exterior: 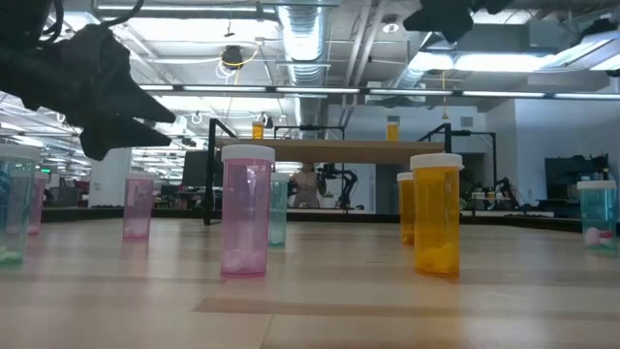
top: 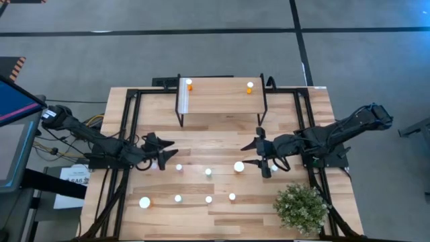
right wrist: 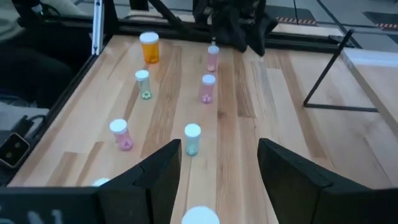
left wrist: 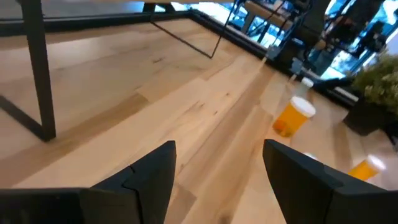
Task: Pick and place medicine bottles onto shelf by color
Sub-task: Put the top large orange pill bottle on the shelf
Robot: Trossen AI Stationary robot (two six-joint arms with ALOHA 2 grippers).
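Standing on the shelf (top: 222, 102) are only two orange bottles (top: 189, 85), while both the left gripper (top: 163, 153) and right gripper (top: 255, 153) hover spread and empty above the many remaining bottles (top: 208, 173) on the table (top: 201, 218).

Bare wood open beneath and just in front of the raised light-wood shelf on black legs (top: 222, 102), white-capped medicine bottles (top: 208, 172) scattered farther forward, bushy green potted plant (top: 300, 208) blocking the front right corner

Bright even overhead light, soft faint shadows, left wrist view blurred
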